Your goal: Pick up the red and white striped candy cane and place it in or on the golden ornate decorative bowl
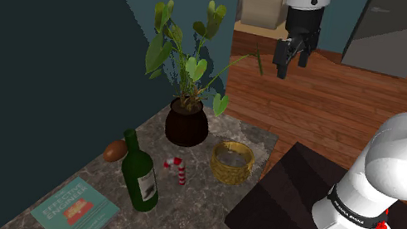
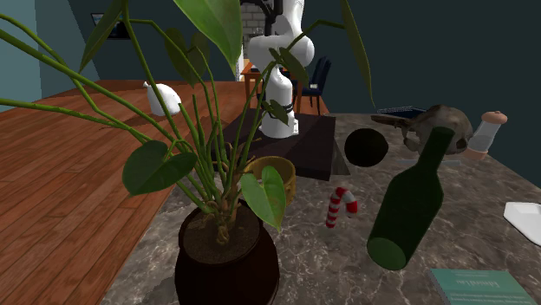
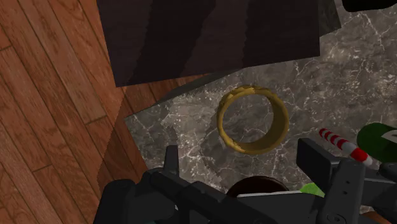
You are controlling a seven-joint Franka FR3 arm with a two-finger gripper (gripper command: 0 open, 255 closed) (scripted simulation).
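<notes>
The red and white striped candy cane [image 1: 176, 168] stands upright on the marble tabletop between the dark green bottle [image 1: 139, 177] and the golden bowl [image 1: 231, 161]. The bowl stands upright and holds nothing. My black gripper [image 1: 293, 59] hangs high above the table, well above the bowl and the plant, open with nothing in it. In the wrist view the fingers [image 3: 170, 164] stand wide apart, with the bowl [image 3: 252, 119] far below between them and the candy cane [image 3: 343, 145] off beside one finger. From the second exterior view the cane [image 2: 340, 206] stands to the right of the bowl [image 2: 270, 173], which leaves partly hide.
A tall leafy plant in a dark pot [image 1: 187, 124] stands behind the bowl. A brown rounded object [image 1: 115, 151] and a teal book [image 1: 75, 209] lie near the bottle. The dark stand [image 1: 297, 200] borders the table; wooden floor [image 1: 322, 95] lies beyond.
</notes>
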